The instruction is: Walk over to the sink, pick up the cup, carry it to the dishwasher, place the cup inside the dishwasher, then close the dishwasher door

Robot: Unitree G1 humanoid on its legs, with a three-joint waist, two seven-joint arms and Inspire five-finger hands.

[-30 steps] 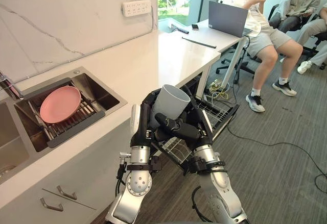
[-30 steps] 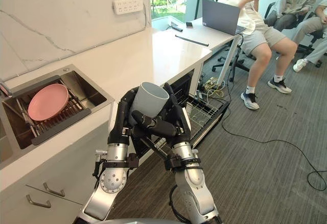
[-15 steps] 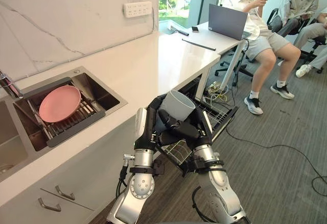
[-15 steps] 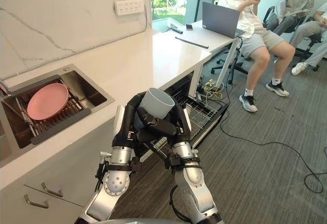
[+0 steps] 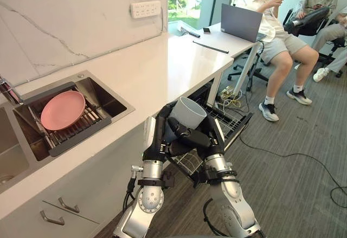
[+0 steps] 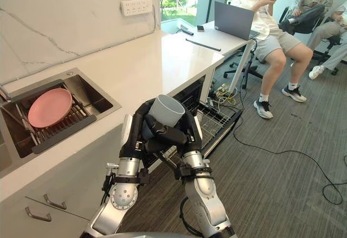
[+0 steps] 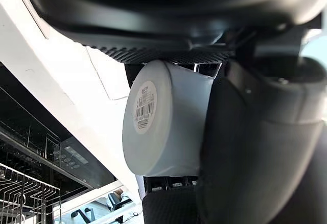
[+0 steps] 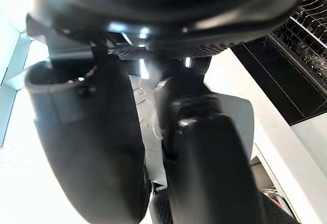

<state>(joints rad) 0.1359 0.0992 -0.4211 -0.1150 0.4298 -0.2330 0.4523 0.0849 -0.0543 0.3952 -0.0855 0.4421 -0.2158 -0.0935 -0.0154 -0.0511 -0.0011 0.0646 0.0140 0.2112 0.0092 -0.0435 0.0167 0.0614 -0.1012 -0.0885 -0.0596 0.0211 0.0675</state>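
Two steps look done to me: I have been to the sink (image 5: pixel 81 77), and the cup is out of it and in my grip. Three are left: finishing the carry, setting the cup inside the dishwasher, and shutting it.

At far left the sink holds just a pink plate (image 5: pixel 63 110), leaning on a dark rack. The white tabletop (image 5: pixel 162 67) runs on from there toward my arms.

My left hand (image 6: pixel 135 132) rises at the tabletop's front edge, its fingers curled round the near side of the cup (image 6: pixel 165 109). The cup is pale grey, mouth up and tipped a little away from me, in the air between my two hands and touching nothing else. My left wrist view shows its labelled bottom, with dark fingers pressed to its wall.

My right hand (image 6: pixel 190 132) clasps the other side, its thumb lying across the front just under the cup's rim. Both forearms stand nearly upright, close together, wrists bent inward.

Just past my right hand is the dishwasher (image 6: pixel 190 94), open under the tabletop, with its wire rack (image 6: pixel 214 120) pulled out and low. I judge the cup has to go forward and down to reach it.

Farther right, people (image 5: pixel 276 26) sit by a laptop (image 5: pixel 241 21).
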